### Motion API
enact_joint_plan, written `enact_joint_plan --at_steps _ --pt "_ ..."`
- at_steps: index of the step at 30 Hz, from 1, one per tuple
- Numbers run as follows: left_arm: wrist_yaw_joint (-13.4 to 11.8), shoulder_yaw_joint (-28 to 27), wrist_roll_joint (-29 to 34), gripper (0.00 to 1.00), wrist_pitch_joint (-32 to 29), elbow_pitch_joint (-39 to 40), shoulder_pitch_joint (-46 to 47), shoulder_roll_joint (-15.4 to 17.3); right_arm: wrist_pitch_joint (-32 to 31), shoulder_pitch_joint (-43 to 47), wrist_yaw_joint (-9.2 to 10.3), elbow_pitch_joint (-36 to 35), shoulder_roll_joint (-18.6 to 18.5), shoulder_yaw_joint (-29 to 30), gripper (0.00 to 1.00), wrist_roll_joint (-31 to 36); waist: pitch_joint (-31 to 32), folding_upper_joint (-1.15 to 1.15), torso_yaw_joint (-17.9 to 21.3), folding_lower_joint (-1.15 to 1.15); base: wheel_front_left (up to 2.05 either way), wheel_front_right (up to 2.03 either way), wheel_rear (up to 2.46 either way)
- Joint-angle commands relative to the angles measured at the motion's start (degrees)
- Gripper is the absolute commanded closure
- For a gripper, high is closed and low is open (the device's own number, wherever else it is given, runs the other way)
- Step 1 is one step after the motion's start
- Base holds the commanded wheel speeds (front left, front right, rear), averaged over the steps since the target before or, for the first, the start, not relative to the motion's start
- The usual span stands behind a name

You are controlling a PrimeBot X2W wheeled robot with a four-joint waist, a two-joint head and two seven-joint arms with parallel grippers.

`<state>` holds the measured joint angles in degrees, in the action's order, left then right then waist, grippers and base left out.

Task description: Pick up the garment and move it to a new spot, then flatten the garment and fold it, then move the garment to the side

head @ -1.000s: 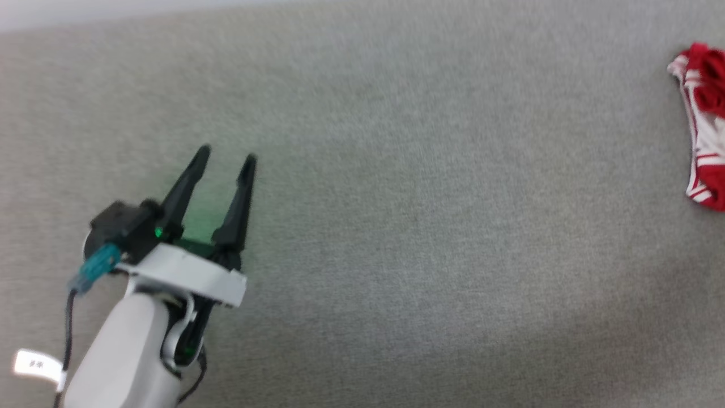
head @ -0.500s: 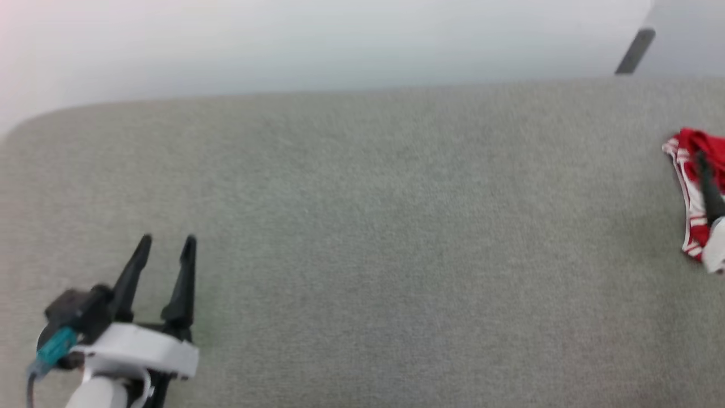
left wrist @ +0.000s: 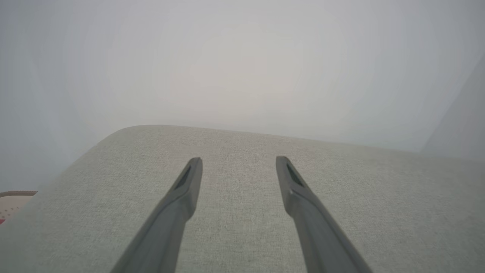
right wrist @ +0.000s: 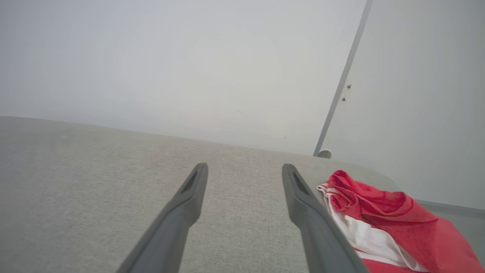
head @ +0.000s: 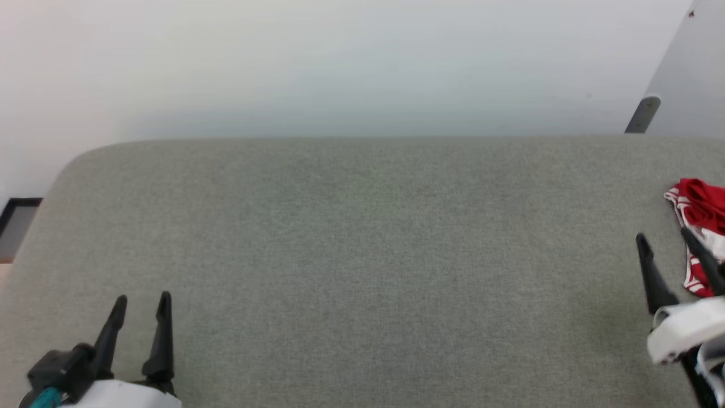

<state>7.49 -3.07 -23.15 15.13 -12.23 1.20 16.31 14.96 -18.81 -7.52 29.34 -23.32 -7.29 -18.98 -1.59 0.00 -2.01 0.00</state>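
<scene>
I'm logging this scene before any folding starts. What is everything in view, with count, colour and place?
padded surface: one, grey fabric, across the lower head view, with a rounded corner at far left
garment: one, red with white parts and striped trim, crumpled at the surface's right edge
wall: one, white, behind the surface
panel: one, pale grey, upper right, with a small grey fitting at its foot
left gripper: one, dark, open, lower left above bare surface
right gripper: one, dark, open, lower right beside the garment; they are not touching
</scene>
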Motion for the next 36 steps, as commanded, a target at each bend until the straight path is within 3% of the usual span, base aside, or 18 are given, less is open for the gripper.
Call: enact_joint_plan --at_steps 1,12,19,36 --pt "-0.1 -0.73 0.57 0.0 -0.06 0.19 -1.03 -0.37 0.21 3.05 0.07 -2.22 1.5 1.65 0.0 1.09 1.11 0.0 -0.63 0.0 0.0 0.0 0.0" --pt "-0.09 0.59 -0.01 0.0 -0.06 2.65 -3.94 0.28 0.21 14.54 0.07 -12.79 8.43 8.14 0.0 6.57 2.66 0.0 -1.51 0.0 0.0 0.0 0.0" --pt "-0.09 2.14 -0.82 0.0 -0.06 2.96 -5.39 1.69 0.21 19.01 0.07 -16.52 12.13 8.37 0.0 8.55 2.98 0.0 -1.14 0.0 0.0 0.0 0.0" --pt "-0.09 2.26 -1.26 0.0 -0.06 3.8 -6.05 1.3 0.21 20.98 0.07 -17.76 13.12 7.87 0.0 9.09 3.15 0.0 -0.87 0.0 0.0 0.0 0.0"
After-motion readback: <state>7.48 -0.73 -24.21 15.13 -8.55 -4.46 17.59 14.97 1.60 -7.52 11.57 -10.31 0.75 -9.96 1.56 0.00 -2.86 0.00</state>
